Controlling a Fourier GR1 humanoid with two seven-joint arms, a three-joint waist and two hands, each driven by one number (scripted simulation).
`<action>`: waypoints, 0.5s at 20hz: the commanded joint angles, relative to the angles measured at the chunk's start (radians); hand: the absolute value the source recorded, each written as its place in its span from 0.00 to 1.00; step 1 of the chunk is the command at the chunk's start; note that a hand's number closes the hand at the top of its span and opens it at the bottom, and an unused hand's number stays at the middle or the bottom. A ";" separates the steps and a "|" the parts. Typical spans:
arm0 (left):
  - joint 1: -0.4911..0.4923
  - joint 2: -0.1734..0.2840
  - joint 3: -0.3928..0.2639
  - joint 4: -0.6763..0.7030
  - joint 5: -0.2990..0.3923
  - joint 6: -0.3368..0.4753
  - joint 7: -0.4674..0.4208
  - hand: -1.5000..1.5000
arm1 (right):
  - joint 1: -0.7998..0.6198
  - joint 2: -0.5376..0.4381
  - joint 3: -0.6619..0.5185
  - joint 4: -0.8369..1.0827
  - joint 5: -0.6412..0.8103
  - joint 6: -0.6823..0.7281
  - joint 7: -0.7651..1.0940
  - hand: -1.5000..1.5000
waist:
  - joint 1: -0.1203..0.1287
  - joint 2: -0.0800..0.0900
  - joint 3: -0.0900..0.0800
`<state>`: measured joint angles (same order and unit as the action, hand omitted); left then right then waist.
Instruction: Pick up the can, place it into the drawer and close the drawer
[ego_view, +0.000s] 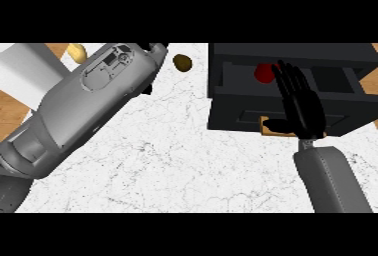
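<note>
The red can (261, 73) lies inside the open black drawer (236, 85) at the upper right, partly hidden behind my right hand. My right hand (304, 107) is open, its straight fingers reaching over the drawer's inside just right of the can and its thumb stretched left over the drawer's front. That front panel (232, 119) faces me, with a wooden handle (275, 132) showing under the thumb. My left forearm (81, 105) crosses the left half of the view. Only a black sliver of the left hand (156, 48) shows at the top edge.
A brown rounded object (182, 62) sits on the white marble counter (184, 165) left of the drawer. A yellow object (77, 51) and a white block (29, 67) lie at the upper left, with wood showing along the counter's left edge.
</note>
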<state>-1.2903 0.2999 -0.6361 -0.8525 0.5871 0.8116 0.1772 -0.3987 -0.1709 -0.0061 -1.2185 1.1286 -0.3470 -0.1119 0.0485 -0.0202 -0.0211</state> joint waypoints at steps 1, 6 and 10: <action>0.026 0.061 -0.002 -0.093 -0.005 -0.010 0.071 0.00 | -0.038 0.027 -0.021 0.197 0.038 -0.092 -0.003 0.00 | 0.014 0.020 0.023; 0.125 0.115 -0.017 -0.187 -0.026 -0.011 0.080 0.00 | -0.136 0.035 -0.063 0.334 0.073 -0.194 0.009 0.00 | 0.021 0.023 0.023; 0.153 0.171 0.023 -0.224 -0.018 -0.056 0.098 0.00 | -0.281 0.048 -0.104 0.488 0.075 -0.270 0.007 0.00 | 0.015 0.030 0.023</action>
<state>-1.1787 0.4226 -0.6354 -1.0295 0.5680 0.7832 0.2606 -0.5925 -0.1561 -0.0889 -0.8875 1.1861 -0.5443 -0.1147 0.0630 -0.0073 -0.0113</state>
